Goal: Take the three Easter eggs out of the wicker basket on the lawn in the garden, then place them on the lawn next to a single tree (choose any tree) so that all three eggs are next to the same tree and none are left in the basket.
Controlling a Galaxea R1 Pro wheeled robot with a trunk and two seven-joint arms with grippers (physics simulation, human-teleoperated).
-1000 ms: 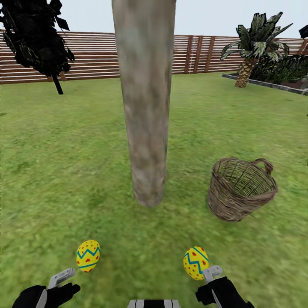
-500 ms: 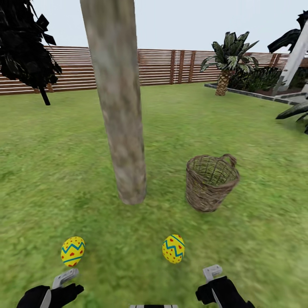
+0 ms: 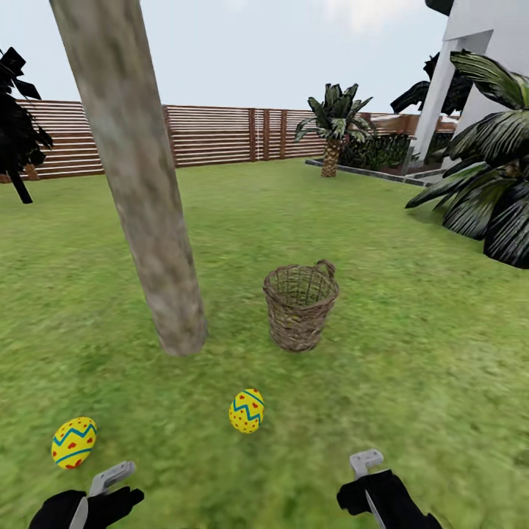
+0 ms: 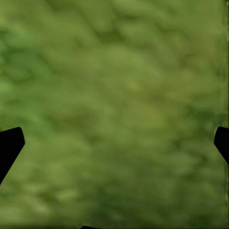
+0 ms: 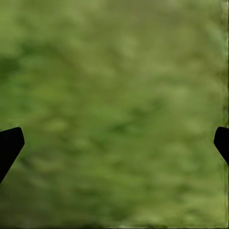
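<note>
Both claws, the left claw [image 3: 103, 485] and the right claw [image 3: 367, 470], hang low with fingers spread wide over bare lawn [image 3: 411, 382], gripping nothing. The whole view has swung rightward since a second ago, so the camera turned. Two Easter eggs [image 3: 247, 411] [image 3: 73, 442] lie this side of the tree [image 3: 158, 257]. The wicker basket [image 3: 300, 306] stands just right of the tree; its third egg is probably hidden inside.
</note>
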